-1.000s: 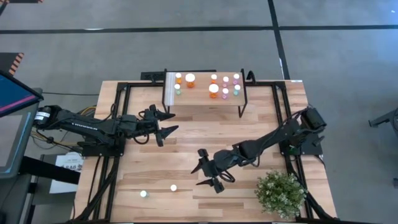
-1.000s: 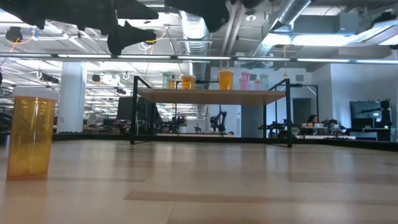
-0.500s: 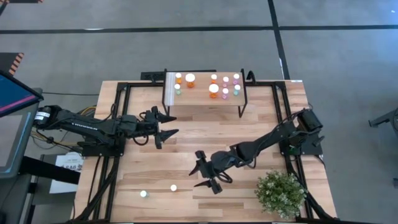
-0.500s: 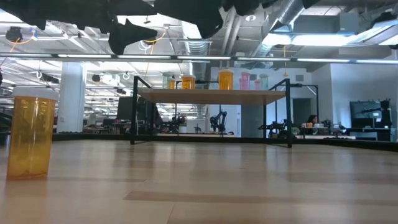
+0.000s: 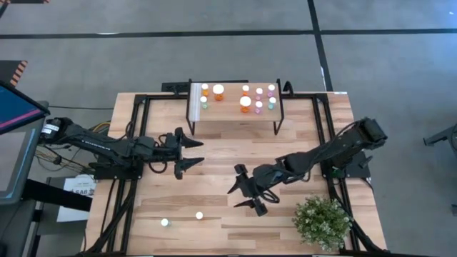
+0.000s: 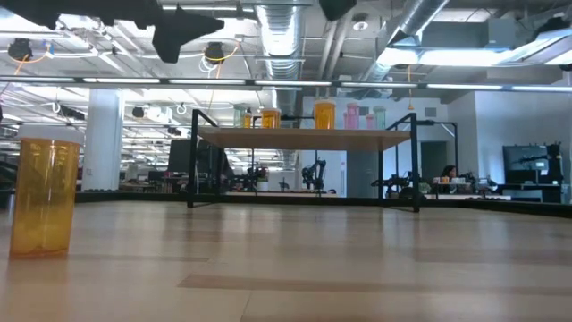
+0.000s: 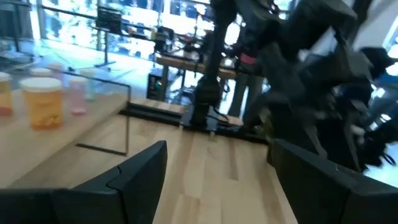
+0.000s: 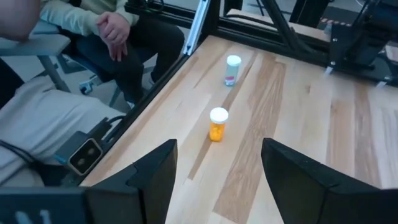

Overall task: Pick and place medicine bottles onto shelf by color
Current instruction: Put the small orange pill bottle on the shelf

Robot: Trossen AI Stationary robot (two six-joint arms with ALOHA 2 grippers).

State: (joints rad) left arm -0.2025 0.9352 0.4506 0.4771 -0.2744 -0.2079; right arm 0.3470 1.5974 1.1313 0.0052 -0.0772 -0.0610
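Since a second ago the right end effector has drawn back rightward; two upright medicine bottles, teal and orange, wait to its left on the worktop, both end effectors gaping, empty

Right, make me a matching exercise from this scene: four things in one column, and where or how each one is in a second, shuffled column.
Things
1. plant
2. shelf
3. orange bottle
4. left claw

Places or states
a. open, holding nothing
b. standing upright on the bare tabletop
c. in a corner of the table, on the right arm's side
d. at the far edge of the table, with bottles on top

Pairs: 1-c, 2-d, 3-b, 4-a
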